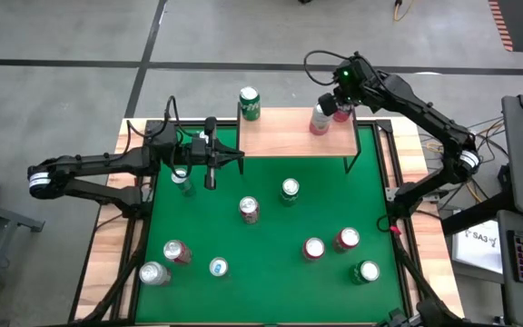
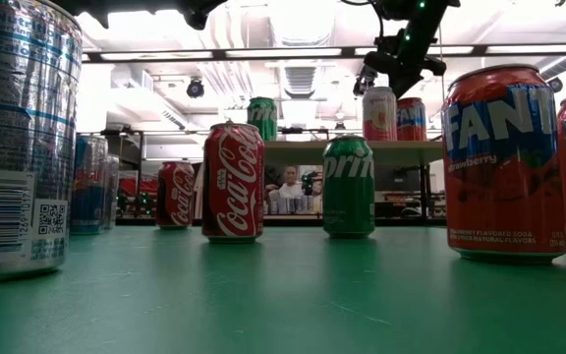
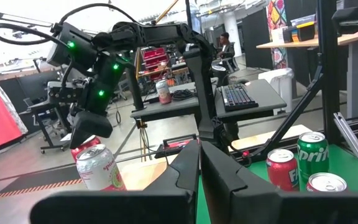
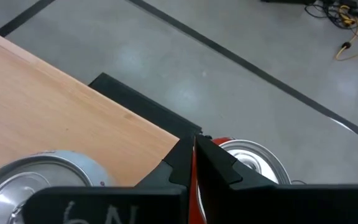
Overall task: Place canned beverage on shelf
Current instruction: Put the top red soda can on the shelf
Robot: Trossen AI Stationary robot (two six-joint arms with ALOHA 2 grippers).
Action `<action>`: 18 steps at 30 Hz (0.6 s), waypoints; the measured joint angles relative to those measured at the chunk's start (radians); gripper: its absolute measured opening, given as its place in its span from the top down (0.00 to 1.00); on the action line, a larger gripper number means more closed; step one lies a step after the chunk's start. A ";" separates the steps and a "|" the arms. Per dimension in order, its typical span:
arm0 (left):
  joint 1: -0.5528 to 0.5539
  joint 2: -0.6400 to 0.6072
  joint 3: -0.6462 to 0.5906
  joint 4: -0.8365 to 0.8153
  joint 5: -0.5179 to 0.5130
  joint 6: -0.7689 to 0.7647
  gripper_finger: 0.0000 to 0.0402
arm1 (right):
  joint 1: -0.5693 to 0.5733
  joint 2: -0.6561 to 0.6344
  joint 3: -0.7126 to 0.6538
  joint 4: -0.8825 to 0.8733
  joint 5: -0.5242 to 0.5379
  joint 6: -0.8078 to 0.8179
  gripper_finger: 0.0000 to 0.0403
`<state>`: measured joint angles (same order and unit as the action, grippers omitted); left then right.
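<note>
A green felt surface seen from above carries about ten loose cans, and at its far edge stands the shelf, a light wooden board on thin black legs. Three cans already stand on the shelf: a green one at its far left corner, and at its far right corner a pale pink can beside a red can. The right pincer hovers over that red can, fingers pressed together and gripping nothing; its wrist camera looks down at a slant on the silver lid just beyond the fingertips. The left pincer, likewise closed and empty, sits high above the felt near the shelf's left side. To do this step well, the right arm would probably best lift straight up before swinging away, since the pink can stands close beside and a sideways brush could tip either one off the board's edge
</note>
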<state>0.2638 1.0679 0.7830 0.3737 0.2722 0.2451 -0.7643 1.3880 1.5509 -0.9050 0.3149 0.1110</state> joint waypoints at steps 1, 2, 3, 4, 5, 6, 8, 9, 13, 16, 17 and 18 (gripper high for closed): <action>0.000 0.000 0.000 0.000 0.000 0.000 1.00 | 0.000 -0.003 0.000 0.003 0.000 -0.004 0.97; 0.000 0.000 0.000 0.000 0.000 0.000 1.00 | 0.000 -0.006 0.000 0.006 0.001 -0.006 0.97; 0.000 0.000 0.000 0.000 0.000 0.000 1.00 | 0.000 -0.013 0.000 0.009 0.001 -0.007 0.97; 0.000 0.000 0.000 0.000 0.000 0.000 1.00 | 0.000 -0.021 0.000 0.013 0.001 -0.007 0.97; 0.000 0.000 0.000 0.000 0.000 0.000 1.00 | 0.000 -0.031 0.000 0.014 0.000 -0.008 0.97; 0.000 0.000 0.000 0.000 0.000 0.000 1.00 | 0.000 -0.042 0.000 0.011 -0.001 -0.007 0.97; 0.000 0.000 0.000 0.000 0.000 0.000 1.00 | 0.000 -0.063 0.000 -0.008 -0.018 -0.003 0.97; 0.000 0.000 0.000 0.000 0.000 0.000 1.00 | 0.000 -0.074 0.000 -0.025 -0.038 0.000 0.97; 0.000 0.000 0.000 0.000 0.000 0.000 1.00 | 0.000 -0.119 0.000 -0.107 -0.164 0.000 0.97; 0.000 0.000 0.000 0.000 0.000 0.000 1.00 | 0.000 -0.138 0.000 -0.170 -0.217 0.001 0.97; 0.000 0.000 0.000 0.000 0.000 0.000 1.00 | 0.000 -0.140 0.000 -0.188 -0.215 0.008 0.97; 0.000 0.000 0.000 0.000 0.000 0.000 1.00 | 0.000 -0.140 0.000 -0.206 -0.209 0.022 0.97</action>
<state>0.2638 1.0679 0.7830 0.3737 0.2722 0.2451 -0.7639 1.2480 1.5505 -1.1109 0.1063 0.1325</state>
